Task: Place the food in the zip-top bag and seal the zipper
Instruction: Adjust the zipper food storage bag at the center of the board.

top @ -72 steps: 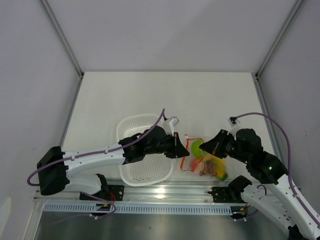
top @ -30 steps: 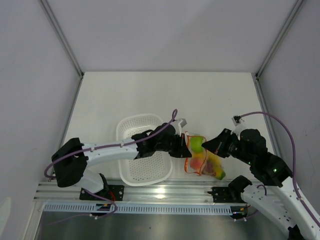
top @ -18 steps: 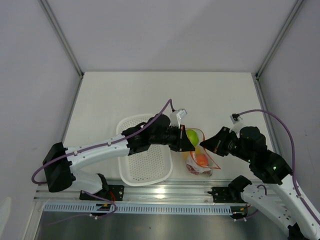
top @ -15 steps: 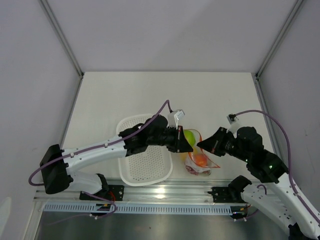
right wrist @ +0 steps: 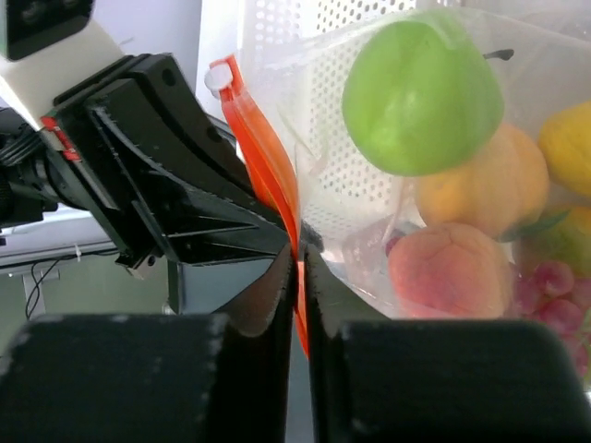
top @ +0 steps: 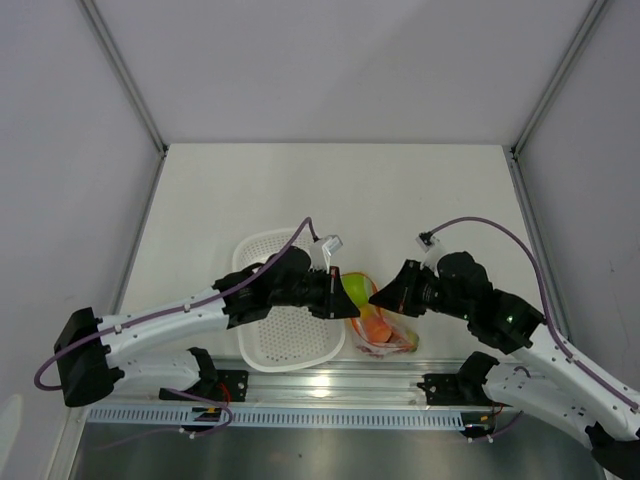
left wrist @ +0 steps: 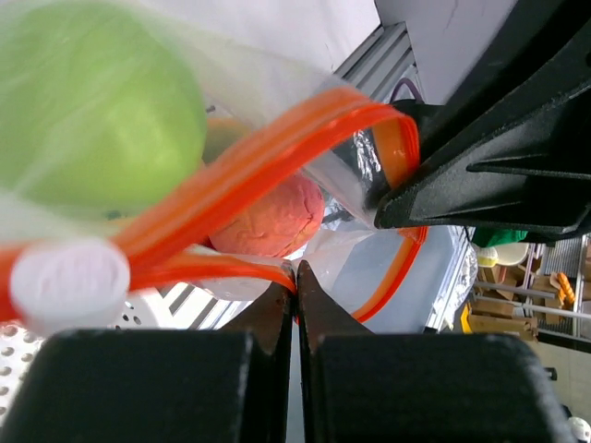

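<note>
The zip-top bag hangs between my two grippers, just right of the basket. Through its clear plastic I see the food: a green apple, an orange, a peach, dark red grapes and a yellow fruit. My left gripper is shut on the red-orange zipper from the left. My right gripper pinches the same zipper from the right, its tips almost touching the left gripper. A white slider tab sits at the strip's end.
A white perforated basket lies left of the bag, under the left arm. The aluminium rail with both arm bases runs along the near edge. Grey walls enclose the table on three sides.
Both grippers have carried the bag to the left, close against the basket's right edge, and have come nearer to each other. The fruit has shifted inside the bag.
</note>
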Tool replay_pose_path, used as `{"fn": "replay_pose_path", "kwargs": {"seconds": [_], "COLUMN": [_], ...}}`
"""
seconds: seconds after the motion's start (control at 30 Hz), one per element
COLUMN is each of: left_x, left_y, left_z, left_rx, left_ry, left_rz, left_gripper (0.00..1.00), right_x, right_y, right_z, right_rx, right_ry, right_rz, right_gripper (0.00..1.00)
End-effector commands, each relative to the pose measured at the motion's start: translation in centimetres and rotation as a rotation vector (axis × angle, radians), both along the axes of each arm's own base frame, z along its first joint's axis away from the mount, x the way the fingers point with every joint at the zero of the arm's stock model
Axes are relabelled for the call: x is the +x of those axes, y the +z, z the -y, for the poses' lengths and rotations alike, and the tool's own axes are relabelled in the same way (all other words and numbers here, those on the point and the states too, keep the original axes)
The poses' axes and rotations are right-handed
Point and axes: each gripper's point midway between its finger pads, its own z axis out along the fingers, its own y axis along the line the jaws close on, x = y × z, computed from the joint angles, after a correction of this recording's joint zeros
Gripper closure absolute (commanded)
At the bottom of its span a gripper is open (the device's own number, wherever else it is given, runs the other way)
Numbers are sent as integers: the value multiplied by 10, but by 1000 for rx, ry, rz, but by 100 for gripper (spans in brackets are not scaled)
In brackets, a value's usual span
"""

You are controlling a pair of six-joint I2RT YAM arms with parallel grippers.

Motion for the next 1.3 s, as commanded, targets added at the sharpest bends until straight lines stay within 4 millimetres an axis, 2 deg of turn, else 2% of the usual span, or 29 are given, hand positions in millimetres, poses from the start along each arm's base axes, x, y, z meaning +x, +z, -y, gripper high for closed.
{"fn": "replay_pose_path", "kwargs": {"seconds": [0.0,0.1,0.13,0.17,0.27,0.33,0.37,0.43,0.47,0.53,0.63,0.7,1.07,1.27], "left_x": [4,4,4,4,4,5,7,6,6,7,6,6,8,7], "left_y": [16,17,17,20,21,21,23,21,21,22,21,23,23,26], "left_z": [-5,-6,-6,-6,-5,-5,-3,-3,-2,-1,0,0,1,3], "left_rx": [-44,-45,-45,-51,-50,-42,-38,-26,-25,-28,-27,-31,-39,-56], "left_ry": [24,17,16,10,-5,-12,-15,-25,-27,-27,-28,-27,-25,-33], "left_rz": [23,38,42,56,75,76,82,79,79,76,69,70,62,55], "left_gripper": [99,99,99,99,100,100,99,100,99,99,99,100,99,100], "right_x": [8,10,12,14,25,37,41,53,57,62,63,64,44,34], "right_y": [15,11,21,20,31,29,36,30,34,27,27,33,57,44], "right_z": [3,10,12,16,24,27,29,30,30,25,15,12,-3,-21], "right_rx": [-29,-104,-112,-149,-207,-250,-259,-304,-307,-333,-344,-344,-285,-324], "right_ry": [1,7,2,4,2,-4,-4,23,34,108,210,243,369,473], "right_rz": [91,106,127,143,203,200,212,217,228,230,259,288,407,398], "right_gripper": [79,57,52,42,29,27,26,26,30,35,46,48,48,48]}}
